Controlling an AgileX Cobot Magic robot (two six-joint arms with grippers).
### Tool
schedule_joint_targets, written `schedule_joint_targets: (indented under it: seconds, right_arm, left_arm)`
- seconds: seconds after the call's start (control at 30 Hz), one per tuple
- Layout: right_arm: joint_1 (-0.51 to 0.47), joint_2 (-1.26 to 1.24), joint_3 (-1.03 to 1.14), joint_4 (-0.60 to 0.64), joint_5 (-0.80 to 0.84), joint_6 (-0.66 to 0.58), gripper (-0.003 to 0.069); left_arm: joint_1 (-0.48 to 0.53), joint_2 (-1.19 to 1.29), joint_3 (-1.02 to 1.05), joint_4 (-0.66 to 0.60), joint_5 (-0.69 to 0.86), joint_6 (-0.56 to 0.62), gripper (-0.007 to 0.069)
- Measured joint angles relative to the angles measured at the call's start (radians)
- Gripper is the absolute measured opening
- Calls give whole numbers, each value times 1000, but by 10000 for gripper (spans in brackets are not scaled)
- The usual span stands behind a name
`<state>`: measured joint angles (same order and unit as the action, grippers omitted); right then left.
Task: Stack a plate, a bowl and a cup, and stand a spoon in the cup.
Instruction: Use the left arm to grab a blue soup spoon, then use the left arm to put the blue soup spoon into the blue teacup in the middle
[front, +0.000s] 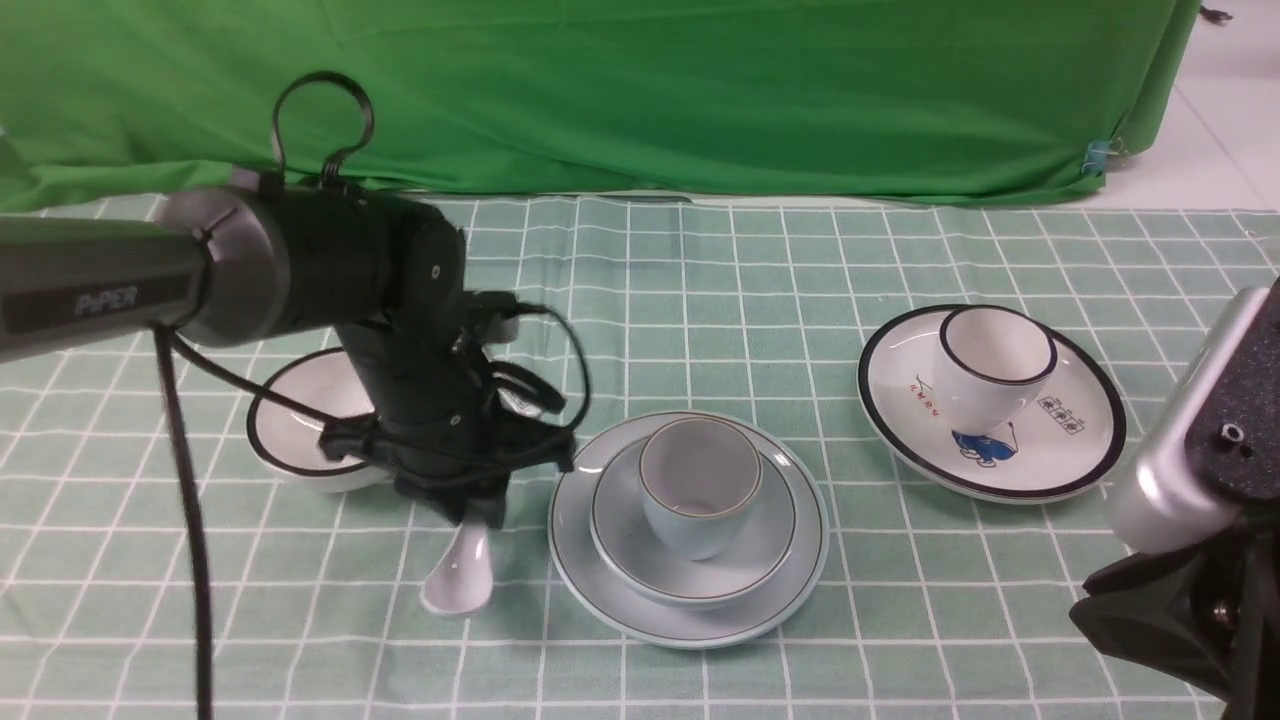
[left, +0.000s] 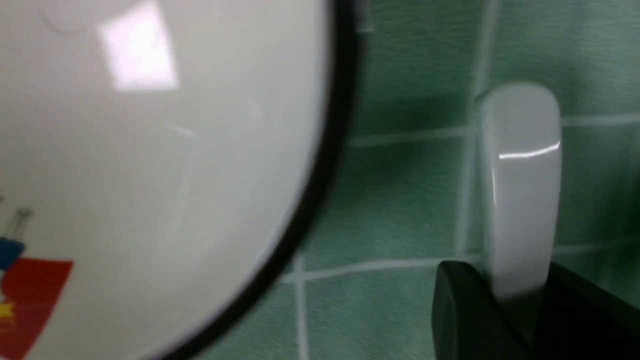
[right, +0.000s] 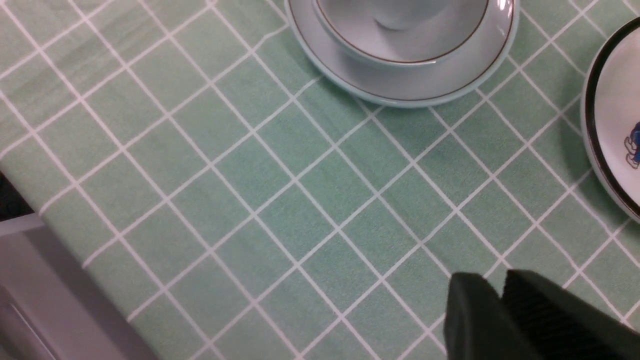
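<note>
Pale blue cup upright in bowl on plate; spoon beside, handle in left tool

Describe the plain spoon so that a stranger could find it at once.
Find the stack of pale blue plate, bowl and cup in the middle of the green checked cloth. Immediately to its left is the spoon, its handle in the left gripper. Unlike the black-rimmed bowl beside it, it is small, elongated and plain glossy white.

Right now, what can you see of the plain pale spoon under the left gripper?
The spoon is short, glossy pale blue-white ceramic, unmarked. Its scoop seems to rest on the checked cloth beside the plate, not touching it. Its handle slants up between the jaws of the left gripper, which pinch both sides.
</note>
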<state>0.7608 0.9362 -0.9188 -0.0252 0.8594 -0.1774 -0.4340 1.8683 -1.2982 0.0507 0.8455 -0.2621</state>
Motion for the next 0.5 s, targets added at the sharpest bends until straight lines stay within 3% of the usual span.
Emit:
schedule_joint_targets:
  seconds: [0.2,0.27,0.37,0.43,0.47,0.5]
  right_arm:
    - [0,0,0,0,0,-3,123]
    - [0,0,0,0,0,-4,123]
    - [0,0,0,0,-1,-4,124]
    - [0,0,0,0,-1,-4,124]
    - [0,0,0,0,-1,-4,124]
    - [0,0,0,0,-1,-4,124]
  left_arm:
    - [-174,-226,3,129,-13,-32,132]
    - [-225,-309,29,147,-111,-35,132]
    - [-279,-404,112,153,-364,-5,132]
    - [-314,-457,227,153,-675,22,132]
    - [-314,-459,238,153,-701,22,132]
    - [-324,-466,312,160,-920,31,132]
